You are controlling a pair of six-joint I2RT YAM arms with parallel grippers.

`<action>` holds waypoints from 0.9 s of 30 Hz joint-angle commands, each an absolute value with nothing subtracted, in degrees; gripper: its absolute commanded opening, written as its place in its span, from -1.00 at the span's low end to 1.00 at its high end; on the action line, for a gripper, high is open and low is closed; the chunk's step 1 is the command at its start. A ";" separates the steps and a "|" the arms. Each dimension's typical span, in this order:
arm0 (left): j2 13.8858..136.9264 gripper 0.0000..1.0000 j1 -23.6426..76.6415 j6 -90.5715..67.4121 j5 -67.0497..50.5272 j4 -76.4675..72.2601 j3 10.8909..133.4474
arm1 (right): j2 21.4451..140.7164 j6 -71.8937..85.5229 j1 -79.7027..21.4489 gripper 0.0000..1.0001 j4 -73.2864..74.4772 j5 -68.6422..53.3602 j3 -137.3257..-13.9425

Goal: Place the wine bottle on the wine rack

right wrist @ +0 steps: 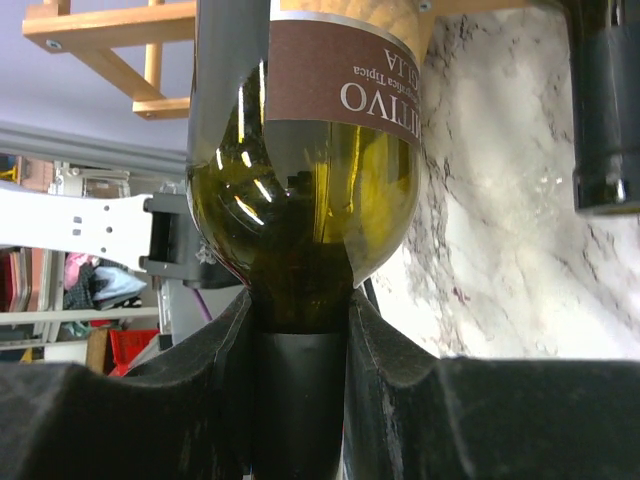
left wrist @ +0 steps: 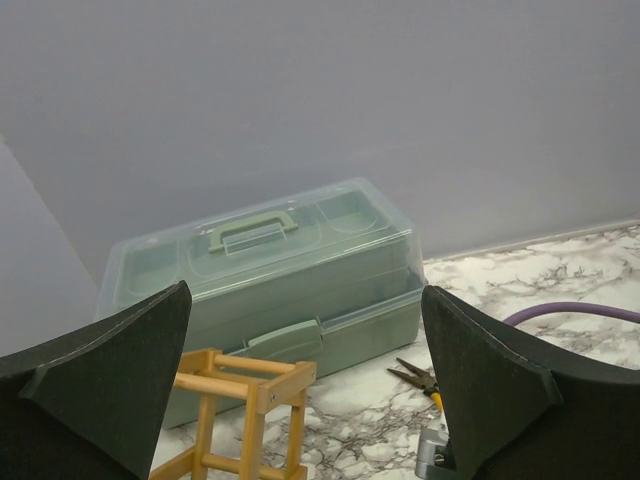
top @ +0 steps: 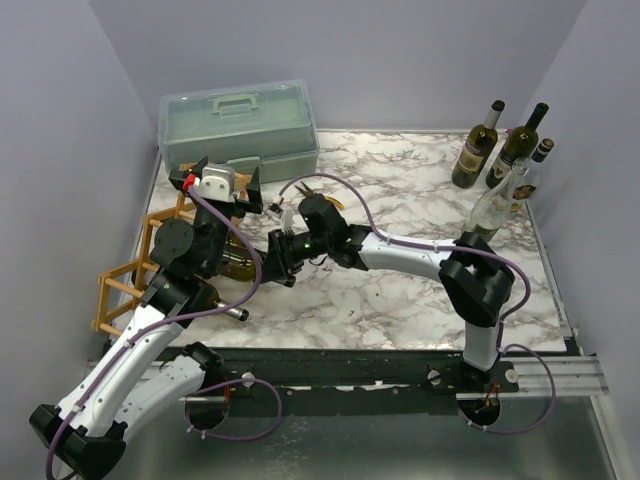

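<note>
At centre-left of the overhead frame, my right gripper (top: 280,258) is clamped on the neck of the wine bottle (top: 237,262), which lies mostly hidden beneath my left arm. Seen from the right wrist, both black fingers (right wrist: 225,360) press against the dark neck, with the olive-green wine bottle (right wrist: 300,200) and its brown label filling the middle of the frame. Its far end reaches the orange-tan sticks of the wine rack (right wrist: 110,25) along the top edge; whether it sits inside a cell I cannot tell. A second, dark bottle neck (right wrist: 605,100) shows at upper right. The wine rack (top: 120,285) stands at the left edge of the marble table (top: 400,290). My left gripper (top: 217,190) hangs above the rack with its fingers (left wrist: 110,370) spread wide and nothing between them, facing the pale green toolbox (left wrist: 270,280). Pliers (left wrist: 418,378) lie just beside the toolbox, lower right of centre.
</note>
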State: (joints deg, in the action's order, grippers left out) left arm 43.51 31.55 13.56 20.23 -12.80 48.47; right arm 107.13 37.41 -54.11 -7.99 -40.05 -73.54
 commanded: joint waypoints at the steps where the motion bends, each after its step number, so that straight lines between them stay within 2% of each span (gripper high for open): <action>1: 43.78 0.97 31.27 13.78 21.40 -13.89 47.74 | 109.96 40.18 -54.76 -0.99 -19.83 -42.02 -80.00; 27: 44.55 0.97 31.29 13.70 21.45 -14.25 47.57 | 124.97 41.10 -55.46 -0.99 -16.59 -42.19 -99.22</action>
State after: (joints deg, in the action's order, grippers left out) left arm 44.69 31.55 13.56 20.27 -12.84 47.97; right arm 124.25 42.13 -55.33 -10.15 -41.30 -93.71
